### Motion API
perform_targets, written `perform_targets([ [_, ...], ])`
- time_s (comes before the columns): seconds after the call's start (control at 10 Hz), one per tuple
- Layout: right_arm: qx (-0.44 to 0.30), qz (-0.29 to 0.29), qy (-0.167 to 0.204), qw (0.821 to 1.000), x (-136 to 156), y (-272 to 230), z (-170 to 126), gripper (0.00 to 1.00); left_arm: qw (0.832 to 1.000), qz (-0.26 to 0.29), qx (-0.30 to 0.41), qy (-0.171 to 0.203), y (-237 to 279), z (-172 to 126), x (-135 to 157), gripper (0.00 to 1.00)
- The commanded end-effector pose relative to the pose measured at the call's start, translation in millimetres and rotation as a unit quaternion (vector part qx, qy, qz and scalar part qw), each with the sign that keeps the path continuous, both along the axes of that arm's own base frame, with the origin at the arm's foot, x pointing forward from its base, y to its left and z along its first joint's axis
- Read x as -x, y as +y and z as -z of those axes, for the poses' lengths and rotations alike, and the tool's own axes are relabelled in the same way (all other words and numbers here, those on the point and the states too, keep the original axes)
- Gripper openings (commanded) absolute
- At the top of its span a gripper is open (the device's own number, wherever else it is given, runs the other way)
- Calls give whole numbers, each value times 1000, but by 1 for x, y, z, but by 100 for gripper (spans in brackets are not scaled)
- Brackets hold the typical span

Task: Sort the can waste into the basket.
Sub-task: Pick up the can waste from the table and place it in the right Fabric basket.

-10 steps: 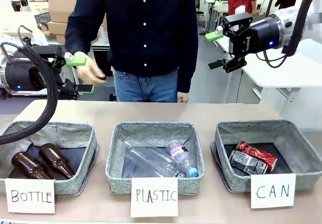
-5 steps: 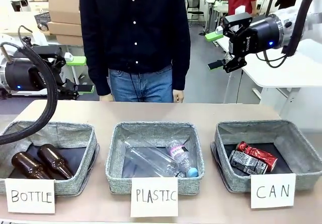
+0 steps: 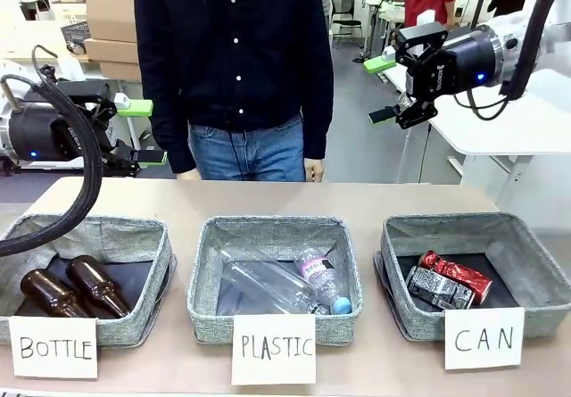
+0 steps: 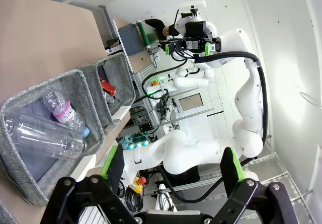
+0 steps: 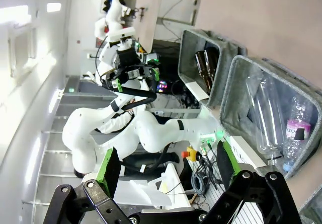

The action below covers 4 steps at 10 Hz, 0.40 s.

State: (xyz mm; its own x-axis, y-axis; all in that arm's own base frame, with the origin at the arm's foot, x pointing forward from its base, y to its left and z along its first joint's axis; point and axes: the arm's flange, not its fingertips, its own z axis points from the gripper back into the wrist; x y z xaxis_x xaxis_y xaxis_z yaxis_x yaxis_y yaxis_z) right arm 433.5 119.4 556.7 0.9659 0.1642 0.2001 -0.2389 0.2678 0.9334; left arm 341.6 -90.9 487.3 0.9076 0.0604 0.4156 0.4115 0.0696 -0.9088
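The shiny red can (image 3: pixel 457 272) and the black can with white and green print (image 3: pixel 436 289) lie side by side inside the grey basket (image 3: pixel 535 247) signed "CAN" at the right. That basket also appears far off in the left wrist view, with the red can (image 4: pixel 106 85) in it. My left gripper (image 3: pixel 144 133) hangs open at the far left, above the table's back edge. High above the CAN basket my right gripper (image 3: pixel 381 88) stands open, holding nothing. Both sets of fingers rise open in the wrist views (image 4: pixel 171 168) (image 5: pixel 166 164).
A basket signed "BOTTLE" (image 3: pixel 147 236) holds two brown glass bottles (image 3: pixel 76 290). The middle basket signed "PLASTIC" (image 3: pixel 268 227) holds clear plastic bottles (image 3: pixel 285 283). A person in a dark shirt (image 3: pixel 236 49) stands at the table's far edge.
The person's raised hand near my left gripper has dropped to their side, and they have shifted slightly. Both arms and the cans stay still.
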Motion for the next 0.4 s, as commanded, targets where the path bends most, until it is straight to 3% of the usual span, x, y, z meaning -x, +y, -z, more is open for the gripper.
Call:
perform_targets([
  [0.0, 5, -7, -6, 1000, 1, -1, -1, 100, 1000, 8, -1, 6, 4, -4, 0, 100],
  [0.3, 5, -7, -6, 1000, 1, -1, -1, 100, 1000, 8, -1, 6, 4, -4, 0, 100],
])
